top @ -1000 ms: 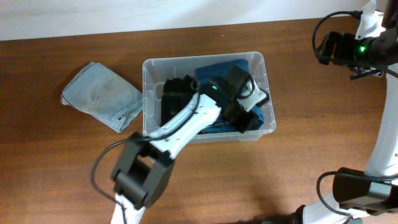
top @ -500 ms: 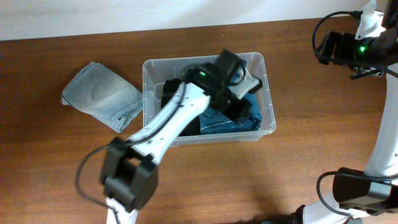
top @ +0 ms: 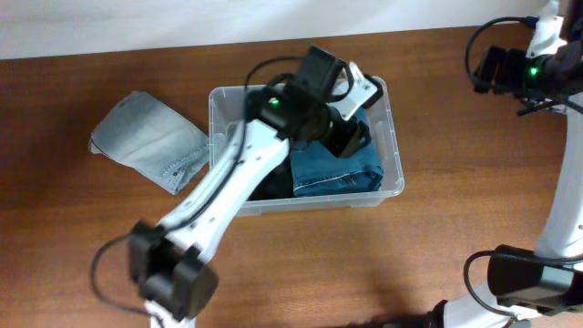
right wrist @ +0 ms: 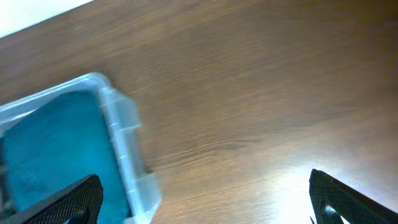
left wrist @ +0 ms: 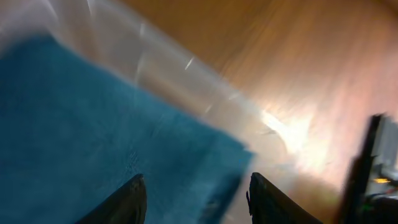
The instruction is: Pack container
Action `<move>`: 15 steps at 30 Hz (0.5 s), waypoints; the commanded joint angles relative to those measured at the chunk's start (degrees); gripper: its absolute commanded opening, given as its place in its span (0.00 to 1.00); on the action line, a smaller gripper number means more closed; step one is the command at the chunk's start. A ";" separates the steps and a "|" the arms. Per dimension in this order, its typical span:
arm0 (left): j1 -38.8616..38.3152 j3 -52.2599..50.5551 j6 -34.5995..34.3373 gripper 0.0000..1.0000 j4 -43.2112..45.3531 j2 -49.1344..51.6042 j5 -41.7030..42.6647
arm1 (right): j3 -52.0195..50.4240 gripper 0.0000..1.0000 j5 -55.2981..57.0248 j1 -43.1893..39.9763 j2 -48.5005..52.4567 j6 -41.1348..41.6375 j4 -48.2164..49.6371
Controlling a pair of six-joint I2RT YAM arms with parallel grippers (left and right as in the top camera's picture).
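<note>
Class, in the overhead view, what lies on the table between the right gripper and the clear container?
Nothing: only bare wooden table separates the right gripper from the container, as the overhead view shows.

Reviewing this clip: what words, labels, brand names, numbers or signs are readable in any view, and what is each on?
None: no text can be read in any view.
The clear rectangular plastic container, the folded blue denim cloth inside it and the pale grey-blue folded denim garment beside it show no print.
The left wrist view is too motion-blurred to show any.
</note>
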 commanded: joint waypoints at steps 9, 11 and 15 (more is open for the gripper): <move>-0.33 -0.52 0.00 0.43 -3.58 15.34 0.50 | 0.44 0.99 5.20 -6.51 0.20 5.84 -0.92; -0.33 0.50 0.15 0.43 -4.15 13.81 0.48 | 0.44 0.99 5.18 -6.49 0.20 5.84 -0.90; 1.05 5.03 0.63 0.46 -8.26 7.72 0.42 | 0.44 0.99 5.18 -6.45 0.20 5.84 -0.92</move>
